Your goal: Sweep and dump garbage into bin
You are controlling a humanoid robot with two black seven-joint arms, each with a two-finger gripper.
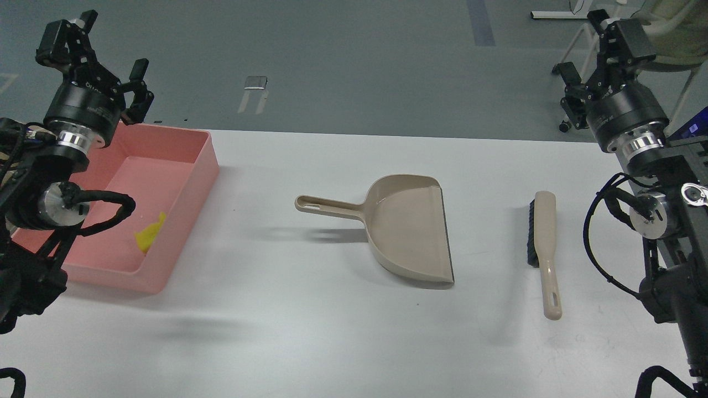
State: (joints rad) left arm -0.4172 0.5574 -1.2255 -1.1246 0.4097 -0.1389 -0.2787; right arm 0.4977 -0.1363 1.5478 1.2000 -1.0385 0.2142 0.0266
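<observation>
The pink bin (202, 168) stands at the table's left edge. A yellow sponge scrap (149, 237) lies inside it near the front wall. The whitish slice is not in view. The beige dustpan (412, 235) lies empty on the table's middle, handle pointing left. The beige brush (545, 249) lies to its right, bristles to the left. My left gripper (99, 61) is raised above the bin's far left corner, open and empty. My right gripper (600, 52) is raised high at the far right, beyond the table's back edge, open and empty.
The white table (310, 331) ends just right of the brush, where my right arm's lower links stand. An office chair (664, 38) stands on the floor behind the right gripper. A checked cloth shows at the far left edge.
</observation>
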